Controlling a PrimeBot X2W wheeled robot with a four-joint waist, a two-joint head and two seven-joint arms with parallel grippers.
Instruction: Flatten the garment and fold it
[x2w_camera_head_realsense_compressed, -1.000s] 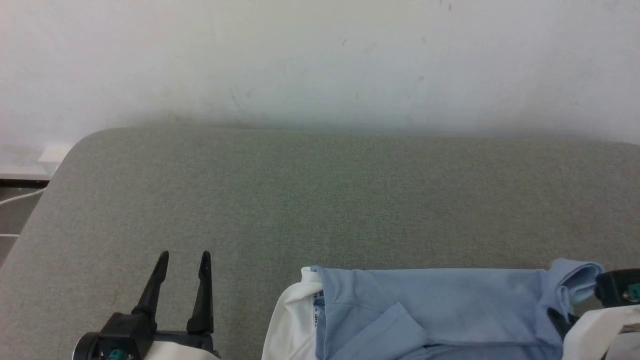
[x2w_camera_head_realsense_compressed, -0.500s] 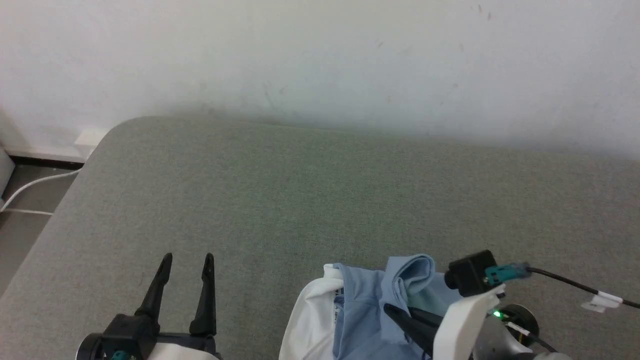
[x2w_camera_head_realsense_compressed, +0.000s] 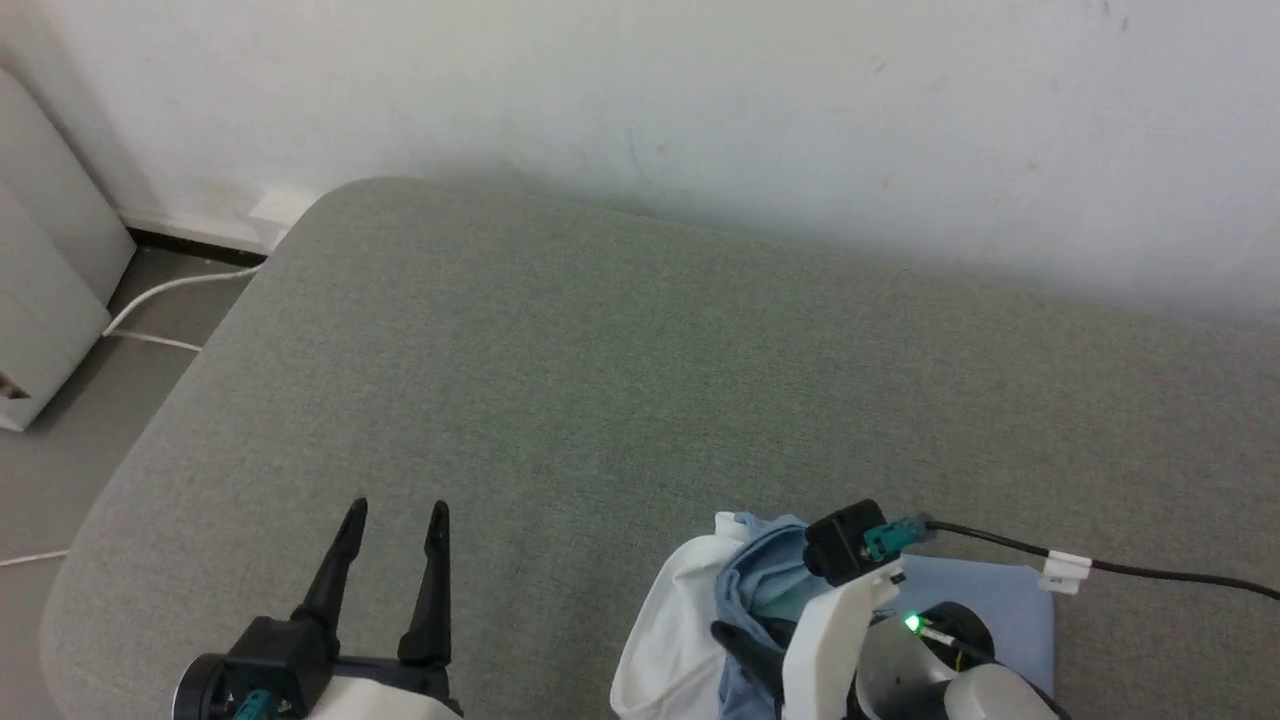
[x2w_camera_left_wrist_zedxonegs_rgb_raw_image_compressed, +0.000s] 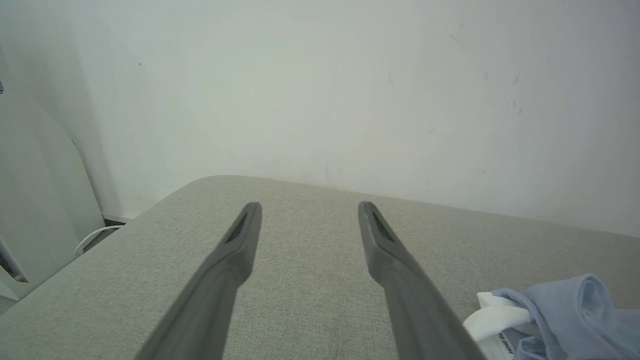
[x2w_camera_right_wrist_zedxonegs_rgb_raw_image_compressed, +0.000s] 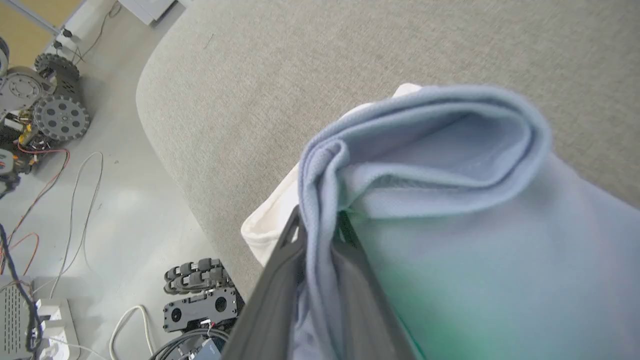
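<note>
Bunched since a second ago, its right end carried left over itself: one light blue knit polo shirt (x2w_camera_head_realsense_compressed: 765, 585) with white collar, doubled up at the near edge of the grey-green fabric-covered tabletop (x2w_camera_head_realsense_compressed: 600, 400). Two grippers. The right gripper (x2w_camera_right_wrist_zedxonegs_rgb_raw_image_compressed: 320, 227) has its dark fingers clamped on a blue fold. The left gripper (x2w_camera_head_realsense_compressed: 395, 515) has its fingers spread and holds nothing, apart from the shirt. Scuffed white wall (x2w_camera_head_realsense_compressed: 700, 80) behind. One white cable (x2w_camera_head_realsense_compressed: 170, 285) lies on the grey floor (x2w_camera_head_realsense_compressed: 60, 450) at left.
</note>
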